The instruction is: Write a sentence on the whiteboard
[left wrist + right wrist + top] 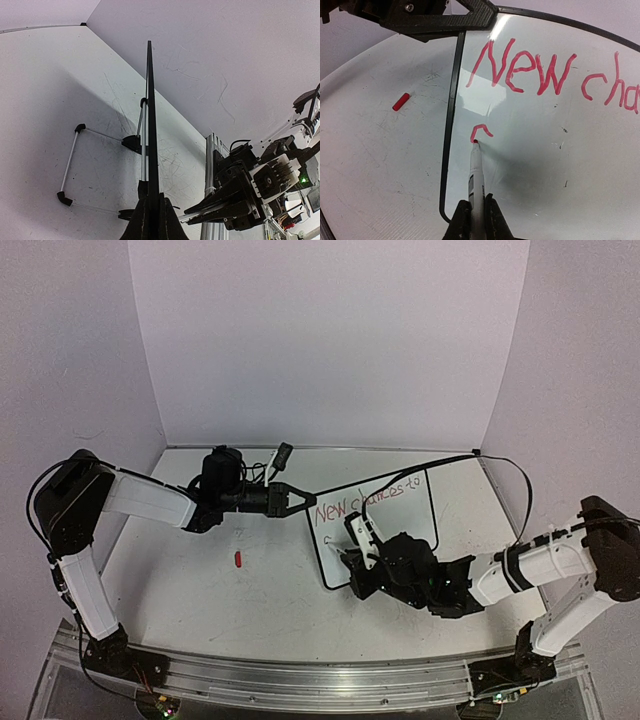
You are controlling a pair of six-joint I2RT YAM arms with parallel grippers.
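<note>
The whiteboard (400, 515) stands tilted at mid-table, with red writing "New chances to" along its top and a small red stroke (481, 132) begun below. My left gripper (297, 496) is shut on the board's top left edge; in the left wrist view the board's black frame (151, 125) shows edge-on between the fingers. My right gripper (476, 216) is shut on a white marker (476, 172) whose red tip touches the board at the end of the small stroke. In the top view the right gripper (352, 558) sits at the board's lower left.
A red marker cap (238, 559) lies on the white tabletop left of the board, also in the right wrist view (400, 101). The board's wire stand with black feet (70, 165) rests behind it. White walls enclose the back and sides; an aluminium rail (300, 680) runs along the near edge.
</note>
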